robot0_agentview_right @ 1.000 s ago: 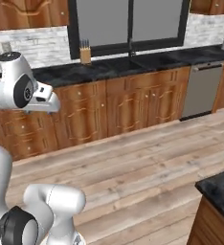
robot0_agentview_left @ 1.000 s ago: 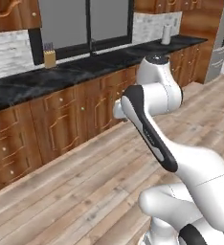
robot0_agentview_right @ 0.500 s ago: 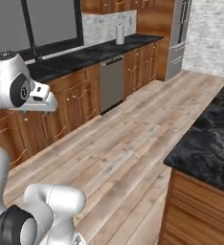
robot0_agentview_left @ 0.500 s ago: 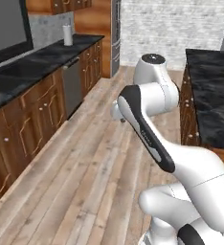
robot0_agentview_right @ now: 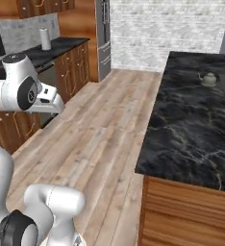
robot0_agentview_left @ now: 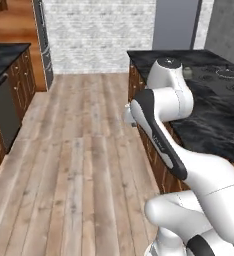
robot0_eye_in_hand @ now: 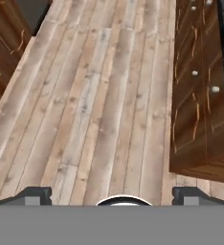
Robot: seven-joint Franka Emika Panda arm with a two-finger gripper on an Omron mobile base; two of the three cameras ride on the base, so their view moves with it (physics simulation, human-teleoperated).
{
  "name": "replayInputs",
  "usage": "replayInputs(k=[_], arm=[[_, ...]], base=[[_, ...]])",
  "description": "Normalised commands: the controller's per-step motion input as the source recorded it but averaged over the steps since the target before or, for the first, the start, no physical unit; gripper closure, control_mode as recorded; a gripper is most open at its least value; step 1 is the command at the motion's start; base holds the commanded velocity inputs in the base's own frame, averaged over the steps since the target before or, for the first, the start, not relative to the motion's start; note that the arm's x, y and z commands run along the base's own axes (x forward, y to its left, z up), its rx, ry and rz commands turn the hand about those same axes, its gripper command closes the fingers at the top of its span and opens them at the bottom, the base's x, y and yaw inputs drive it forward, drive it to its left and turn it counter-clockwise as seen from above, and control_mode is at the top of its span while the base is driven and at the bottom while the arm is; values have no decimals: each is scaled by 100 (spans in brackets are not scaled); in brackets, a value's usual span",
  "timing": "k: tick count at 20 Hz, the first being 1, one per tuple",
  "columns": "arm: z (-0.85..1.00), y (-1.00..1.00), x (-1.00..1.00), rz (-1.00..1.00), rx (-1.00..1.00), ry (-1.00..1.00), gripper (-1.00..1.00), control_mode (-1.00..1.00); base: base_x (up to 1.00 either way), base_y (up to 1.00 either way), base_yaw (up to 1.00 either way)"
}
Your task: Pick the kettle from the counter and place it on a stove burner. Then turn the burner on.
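Hand view: tool [robot0_eye_in_hand: 112, 194] released, fingertips wide apart over wood floor [robot0_eye_in_hand: 99, 105]; right base view puts kettle [robot0_agentview_right: 209, 79] on black worktop [robot0_agentview_right: 191, 125], 2 o'clock, well apart from the arm.

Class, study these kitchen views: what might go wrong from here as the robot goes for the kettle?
1. The kettle sits far back on the counter; reaching may be a stretch.
2. The pincer points at the floor beside the cabinets; swinging up might clip the counter edge.
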Motion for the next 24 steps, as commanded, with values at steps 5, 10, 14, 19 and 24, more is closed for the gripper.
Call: replayInputs(k=[5,10,14,19,24], arm=[[0,0,0,0,0,0,-100,100],[0,0,0,0,0,0,-100,100],[0,0,0,0,0,0,-100,100],[0,0,0,0,0,0,-100,100],[0,0,0,0,0,0,-100,100]], base=[[100,100,-36],[100,90,-32],[100,66,-26],[100,67,-27],[100,60,-34]])
